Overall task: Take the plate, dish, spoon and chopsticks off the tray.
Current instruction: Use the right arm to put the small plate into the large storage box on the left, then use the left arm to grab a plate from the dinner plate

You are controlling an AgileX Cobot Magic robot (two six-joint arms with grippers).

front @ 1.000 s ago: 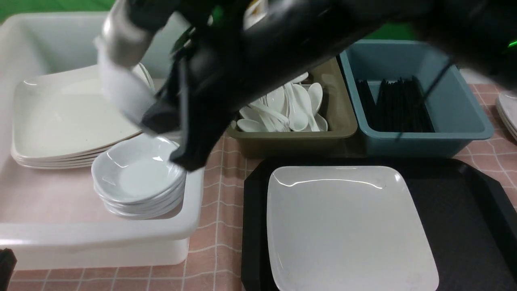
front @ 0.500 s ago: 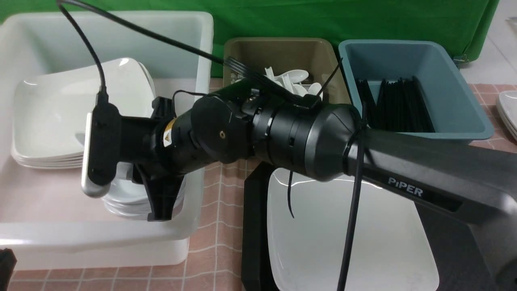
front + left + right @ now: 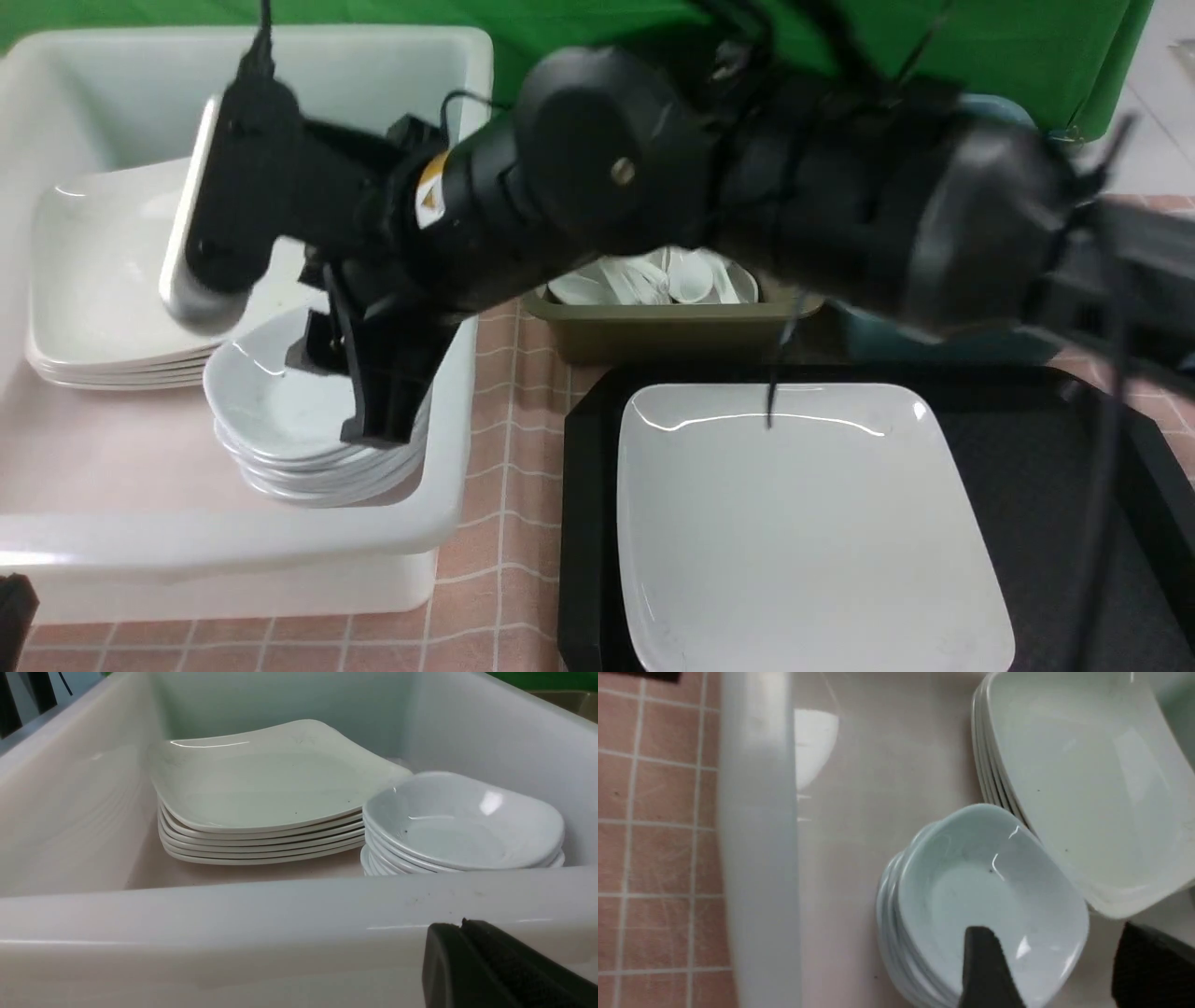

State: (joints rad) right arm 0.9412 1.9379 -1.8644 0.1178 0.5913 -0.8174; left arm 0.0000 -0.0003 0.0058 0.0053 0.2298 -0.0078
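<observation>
Dish (image 3: 990, 891) atop stack (image 3: 886, 907), right fingers (image 3: 985, 970) wider

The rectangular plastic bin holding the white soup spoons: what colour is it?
Olive-brown. The bin shows best in the front view.

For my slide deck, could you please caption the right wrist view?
Open right claw straddling the rim of the dish, which tops a stack beside square plates inside the white bin.

1. We see a white tub (image 3: 448, 532) beneath the right fingers (image 3: 383, 401).
2. We see stacked square plates (image 3: 93, 280) just beside those fingers.
3. We see an olive bin (image 3: 653, 317) of white spoons (image 3: 686, 275), apart from them.
</observation>
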